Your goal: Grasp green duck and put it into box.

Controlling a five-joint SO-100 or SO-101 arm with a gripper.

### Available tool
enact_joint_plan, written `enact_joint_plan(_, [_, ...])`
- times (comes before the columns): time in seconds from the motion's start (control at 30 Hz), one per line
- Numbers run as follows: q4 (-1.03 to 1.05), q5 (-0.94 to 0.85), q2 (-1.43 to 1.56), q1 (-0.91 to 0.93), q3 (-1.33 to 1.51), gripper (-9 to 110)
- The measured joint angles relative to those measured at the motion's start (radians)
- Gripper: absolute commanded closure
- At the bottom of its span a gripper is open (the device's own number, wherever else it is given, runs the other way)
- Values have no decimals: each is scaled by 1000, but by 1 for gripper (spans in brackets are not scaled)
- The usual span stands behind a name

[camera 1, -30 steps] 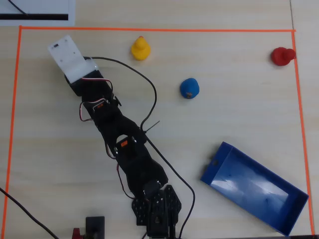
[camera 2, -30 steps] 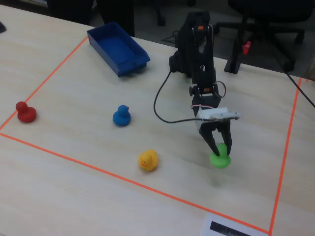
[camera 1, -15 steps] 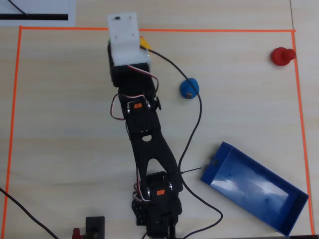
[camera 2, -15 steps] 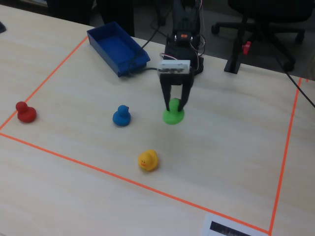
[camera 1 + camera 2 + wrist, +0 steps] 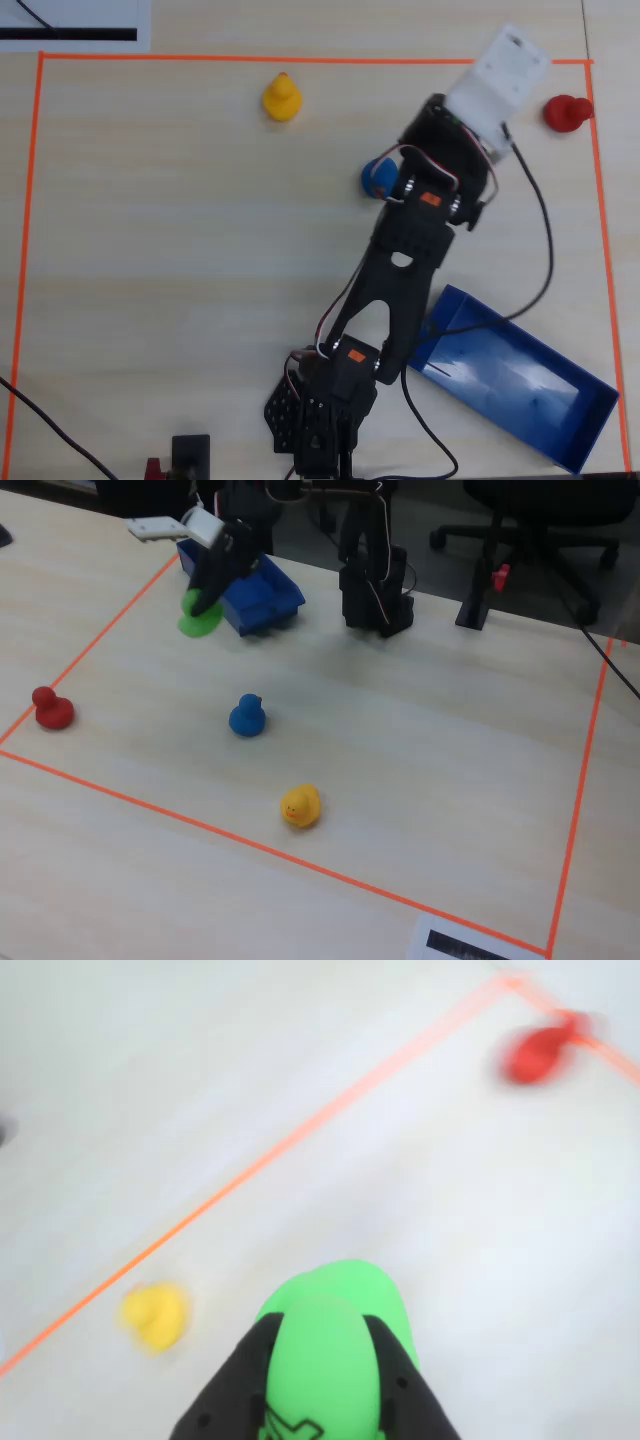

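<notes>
My gripper (image 5: pixel 320 1326) is shut on the green duck (image 5: pixel 335 1360), whose bright green body fills the gap between the black fingers. In the fixed view the gripper (image 5: pixel 205 602) holds the green duck (image 5: pixel 200 618) off the table, just in front of the dark blue box (image 5: pixel 272 602). In the overhead view the box (image 5: pixel 530 375) lies at the lower right, empty. There the duck and the jaws are hidden under the white wrist camera mount (image 5: pixel 497 85) near the top right.
A yellow duck (image 5: pixel 282 98), a blue duck (image 5: pixel 378 177) beside the arm, and a red duck (image 5: pixel 566 113) in the corner stand on the wooden table. Orange tape (image 5: pixel 300 58) marks the work area. The arm's base (image 5: pixel 320 415) stands at the bottom.
</notes>
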Motion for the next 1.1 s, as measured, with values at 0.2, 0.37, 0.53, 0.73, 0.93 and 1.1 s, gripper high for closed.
enact_joint_plan(0.2, [95,5,-92,330,-107,101])
enact_joint_plan(0.37, [173,18,-172,538,-216,101])
enact_joint_plan(0.53, [259,23,-216,693,-293,101])
enact_joint_plan(0.73, [353,23,-216,824,-295,101])
enact_joint_plan(0.93, [479,23,-135,927,-206,101])
enact_joint_plan(1.1, [480,21,-2,976,-15,101])
